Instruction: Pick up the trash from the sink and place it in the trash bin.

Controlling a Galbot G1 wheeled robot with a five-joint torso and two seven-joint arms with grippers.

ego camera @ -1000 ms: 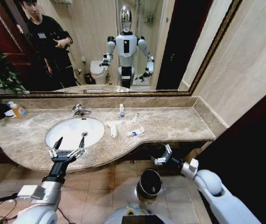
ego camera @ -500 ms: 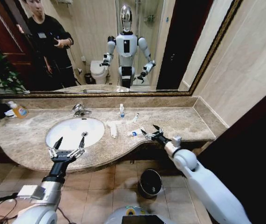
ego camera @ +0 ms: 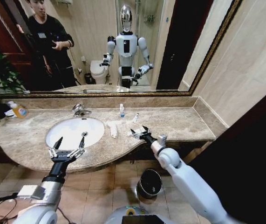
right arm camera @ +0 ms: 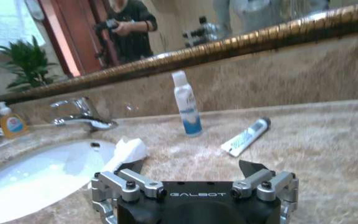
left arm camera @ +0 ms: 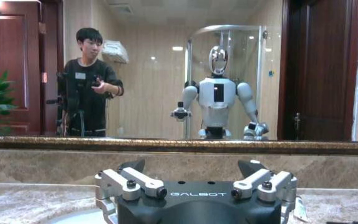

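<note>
The white oval sink [ego camera: 72, 133] is set in the beige marble counter. A crumpled white tissue [ego camera: 112, 128] lies on the counter at the basin's right rim, also seen as a tissue [right arm camera: 124, 153] in the right wrist view. A small white tube [ego camera: 136, 117] lies farther back, the same tube [right arm camera: 246, 136] in the wrist view. My right gripper [ego camera: 139, 133] hovers open just right of the tissue, over the spot of the white-and-blue packet, which it hides. My left gripper [ego camera: 68, 145] stands open at the sink's front rim. The black trash bin [ego camera: 150, 183] stands on the floor below.
A white bottle [ego camera: 121, 110] with a blue lower part stands upright behind the tissue, near the chrome faucet [ego camera: 80, 110]. An orange soap bottle [ego camera: 17, 110] sits far left by a plant. A mirror backs the counter, and a dark wall closes the right side.
My right arm swung forward and left over the counter, ending above the packet. The left arm has stayed put.
</note>
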